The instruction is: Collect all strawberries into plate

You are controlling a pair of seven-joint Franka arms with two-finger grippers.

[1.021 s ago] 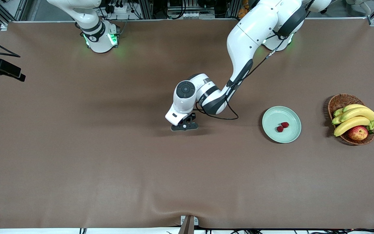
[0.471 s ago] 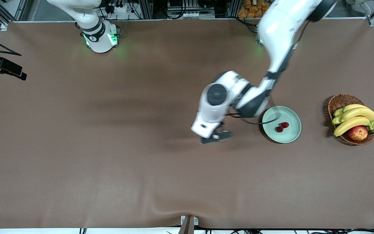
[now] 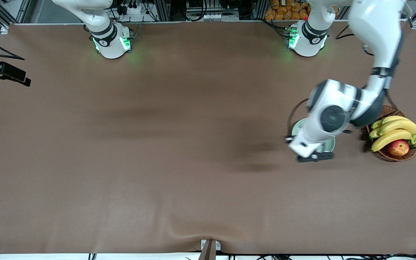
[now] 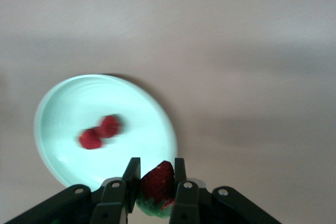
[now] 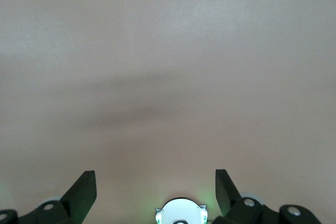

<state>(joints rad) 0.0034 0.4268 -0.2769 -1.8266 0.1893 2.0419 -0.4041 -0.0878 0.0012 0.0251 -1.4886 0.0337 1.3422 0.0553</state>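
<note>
Swung from mid-table toward its own end, the left gripper (image 4: 157, 188) now hangs over the plate's (image 4: 157, 129) rim, clamped on a strawberry (image 4: 156, 182) held lengthwise, tip outward, two strawberries (image 4: 100, 132) in the plate, while the right gripper (image 5: 155, 188) waits, fingers apart.

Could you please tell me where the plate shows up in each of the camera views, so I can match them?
Front view: the plate lies beside the basket, mostly hidden under the left arm; only rim slivers show.
Left wrist view: the plate is in full view with two strawberries on it, just over the left tool, which grips a third strawberry.
Right wrist view: not in it.
Shared landmark: the left tool at the plate's edge.
</note>
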